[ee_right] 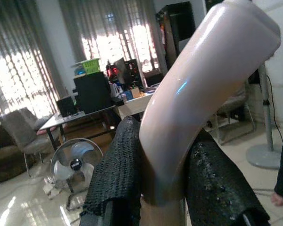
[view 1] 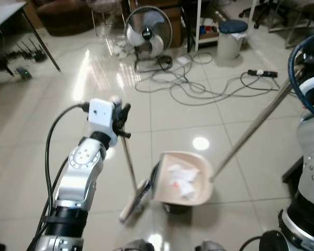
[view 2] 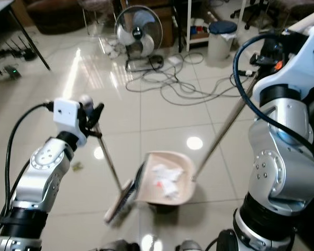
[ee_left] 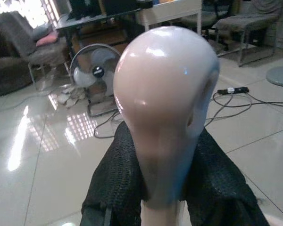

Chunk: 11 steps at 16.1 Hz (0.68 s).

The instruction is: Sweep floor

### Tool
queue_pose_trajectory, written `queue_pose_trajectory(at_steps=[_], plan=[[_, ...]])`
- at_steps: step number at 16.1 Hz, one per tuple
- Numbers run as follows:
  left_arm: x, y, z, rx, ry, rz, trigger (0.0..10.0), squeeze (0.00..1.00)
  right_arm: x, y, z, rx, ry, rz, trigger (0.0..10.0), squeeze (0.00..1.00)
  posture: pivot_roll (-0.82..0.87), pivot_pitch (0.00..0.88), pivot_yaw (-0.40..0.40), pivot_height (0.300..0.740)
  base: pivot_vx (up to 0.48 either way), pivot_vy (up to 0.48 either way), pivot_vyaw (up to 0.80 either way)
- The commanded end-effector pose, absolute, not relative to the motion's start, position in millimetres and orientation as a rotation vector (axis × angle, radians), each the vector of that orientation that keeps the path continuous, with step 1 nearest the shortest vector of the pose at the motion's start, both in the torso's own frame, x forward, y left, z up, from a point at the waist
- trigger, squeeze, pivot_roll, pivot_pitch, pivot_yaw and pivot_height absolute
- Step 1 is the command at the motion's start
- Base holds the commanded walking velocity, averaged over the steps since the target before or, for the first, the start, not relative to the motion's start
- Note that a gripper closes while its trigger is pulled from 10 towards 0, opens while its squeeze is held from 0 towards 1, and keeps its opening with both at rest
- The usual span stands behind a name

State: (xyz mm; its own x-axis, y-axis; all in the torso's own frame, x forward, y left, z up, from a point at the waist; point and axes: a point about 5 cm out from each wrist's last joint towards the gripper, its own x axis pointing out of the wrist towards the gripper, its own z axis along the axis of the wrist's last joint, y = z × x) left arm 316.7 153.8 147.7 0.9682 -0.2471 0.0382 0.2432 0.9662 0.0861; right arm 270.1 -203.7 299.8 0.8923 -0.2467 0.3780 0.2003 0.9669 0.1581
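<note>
Nearest the robot, on the glossy tiled floor (view 1: 209, 112), a beige dustpan (view 1: 184, 179) sits with its mouth turned toward the broom head. Crumpled white paper scraps (view 1: 180, 180), with a touch of red among them, lie inside the pan. The broom head (view 1: 137, 201) rests on the tiles touching the dustpan's left lip, tilted on its edge.

From the broom head a thin metal broom handle (view 1: 129, 160) rises up and slightly left to the left gripper (view 1: 121, 119), which is clamped around it just below its top. In the left wrist view the two black mesh-covered fingers (ee_left: 114, 188) press on either side of the handle's rounded pale pink knob (ee_left: 165, 103).

A long silver dustpan pole (view 1: 251, 130) slants from the pan's right rim up to the right. The right gripper (ee_right: 160, 188) is closed around its curved pale pink grip (ee_right: 198, 89), black fingers (ee_right: 118, 174) squeezing both sides.

Farther off across the floor, grey cables (view 1: 199, 86) loop in a tangle, with a power strip (view 1: 262, 73) lying to their right. Beyond them a standing fan (view 1: 148, 32) faces the robot, and a white bin with a dark blue lid (view 1: 233, 37) stands to the right of it. At the far left, black table legs (view 1: 42, 44) slant down to the floor.
</note>
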Motion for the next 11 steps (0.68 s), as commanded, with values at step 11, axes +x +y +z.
queue_pose_trajectory(at_steps=[11], plan=[[314.8,176.0,151.4,0.147,-0.08,-0.111,10.0,0.0,273.5,-178.4,326.3,0.046,-0.599,-0.092,10.0,0.0,-0.05,0.073,0.079,0.74,0.0,0.0,0.0]])
